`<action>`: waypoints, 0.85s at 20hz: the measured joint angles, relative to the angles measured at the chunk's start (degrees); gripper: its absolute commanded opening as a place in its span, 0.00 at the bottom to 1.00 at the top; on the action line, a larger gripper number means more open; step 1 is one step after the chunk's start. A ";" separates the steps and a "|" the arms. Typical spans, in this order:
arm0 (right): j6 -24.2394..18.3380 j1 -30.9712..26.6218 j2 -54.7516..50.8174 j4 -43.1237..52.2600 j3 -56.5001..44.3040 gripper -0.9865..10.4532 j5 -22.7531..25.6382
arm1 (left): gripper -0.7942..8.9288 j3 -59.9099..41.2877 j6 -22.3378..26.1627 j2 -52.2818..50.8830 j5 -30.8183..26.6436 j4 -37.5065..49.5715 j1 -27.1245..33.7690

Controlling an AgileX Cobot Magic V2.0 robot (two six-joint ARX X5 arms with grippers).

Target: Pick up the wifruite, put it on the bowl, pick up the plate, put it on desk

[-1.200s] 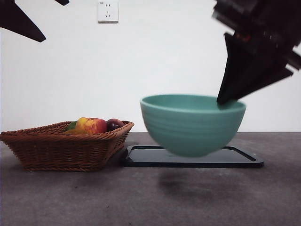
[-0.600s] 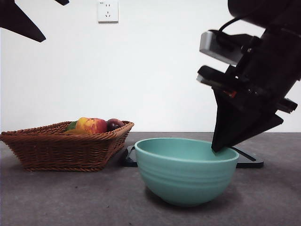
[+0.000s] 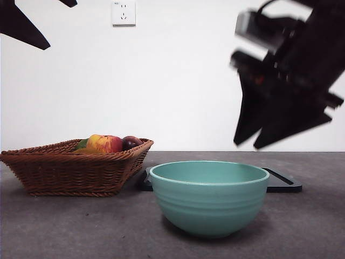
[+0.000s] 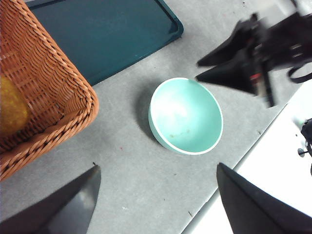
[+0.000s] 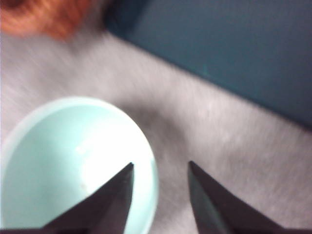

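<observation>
The teal bowl (image 3: 209,197) (image 4: 187,117) (image 5: 63,165) stands empty and upright on the grey desk (image 3: 81,226), in front of the flat dark teal plate (image 3: 280,183) (image 4: 107,34) (image 5: 234,53). My right gripper (image 3: 248,144) (image 5: 161,165) (image 4: 200,71) hangs open just above the bowl's right rim, touching nothing and blurred by motion. A dull orange-brown wifruite (image 4: 9,109) lies in the wicker basket (image 3: 70,172) (image 4: 48,83). High at the left, my left gripper (image 4: 158,166) (image 3: 62,24) waits, open and empty.
The basket at the left also holds a red-yellow apple (image 3: 105,143) and a dark plum (image 3: 131,142). The basket's right corner nearly touches the plate. A white wall with a socket (image 3: 123,12) closes the back. The desk's edge (image 4: 234,161) runs near the bowl.
The bowl came down out of the air onto the desk in front of the plate. The right gripper has let go of its rim and risen clear of it. The left arm stayed put.
</observation>
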 measured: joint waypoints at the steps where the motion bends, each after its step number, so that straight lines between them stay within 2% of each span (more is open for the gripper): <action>1: 0.00 -0.02 -1.86 -0.09 0.00 0.26 0.00 | 0.47 0.00 0.00 0.00 0.00 0.00 0.00; 7: 0.02 -0.02 -13.77 -6.69 3.65 0.26 -0.87 | 0.47 0.00 0.00 0.00 0.00 0.00 0.00; 17: 0.02 0.00 -26.62 -22.25 5.75 0.26 -15.74 | 0.47 0.00 0.00 0.00 0.00 -0.02 0.00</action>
